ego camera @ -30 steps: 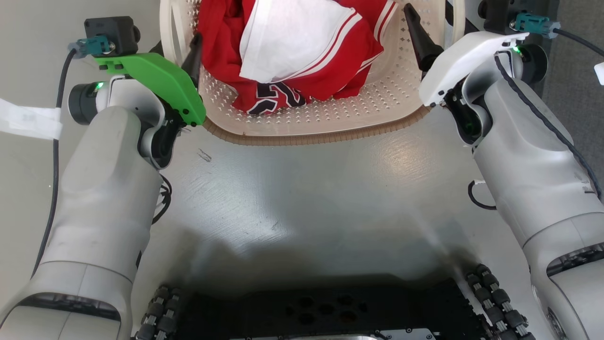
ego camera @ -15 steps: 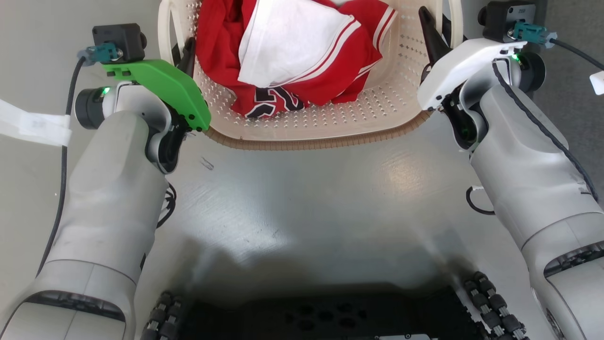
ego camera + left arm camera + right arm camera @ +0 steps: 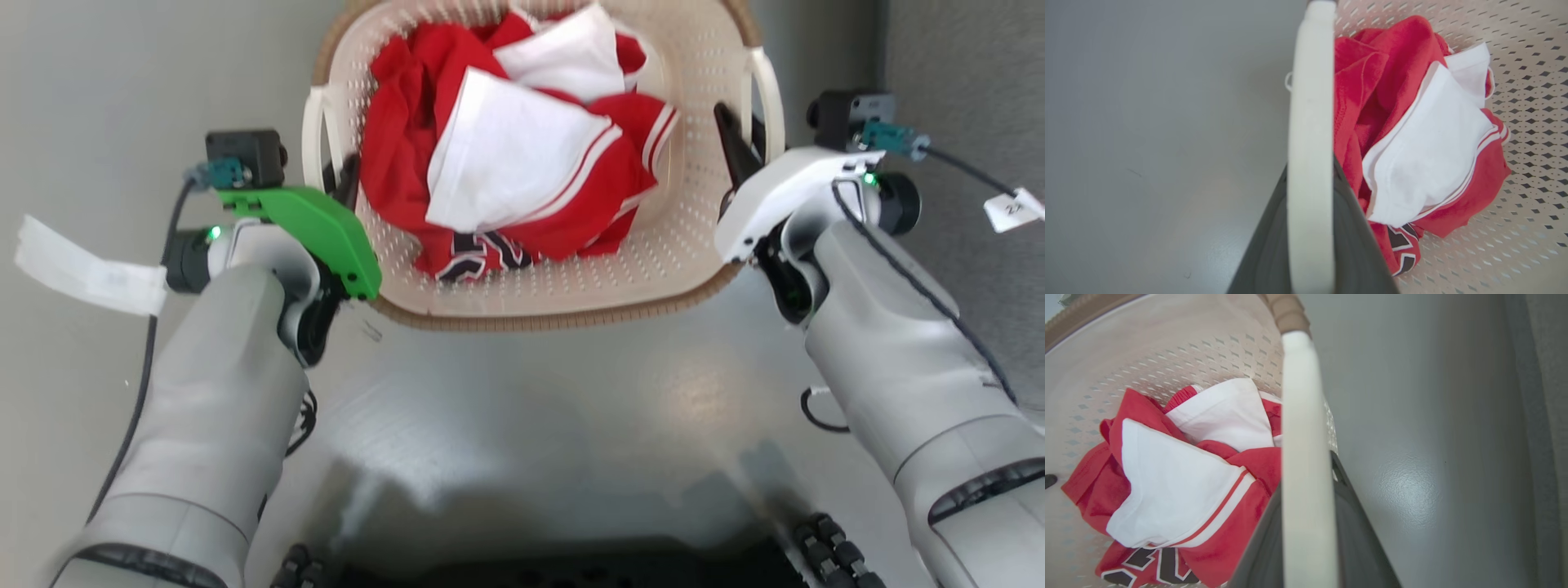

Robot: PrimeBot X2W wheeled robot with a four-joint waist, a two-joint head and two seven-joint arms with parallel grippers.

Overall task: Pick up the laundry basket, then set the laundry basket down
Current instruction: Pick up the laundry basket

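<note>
Where the laundry basket (image 3: 563, 320) shows against the grey floor (image 3: 531, 425), with red and white clothes (image 3: 522, 171) heaped inside it, my left end effector (image 3: 341, 175) is at its left handle (image 3: 311, 143) and my right end effector (image 3: 744, 137) is at its right handle (image 3: 771, 94). Along my left wrist, my dark fingers (image 3: 1361, 253) flank that white handle on both sides, closed against it. Along my right wrist, my fingers (image 3: 1361, 543) grip the other handle the same way, with the clothes just inside the basket wall.
</note>
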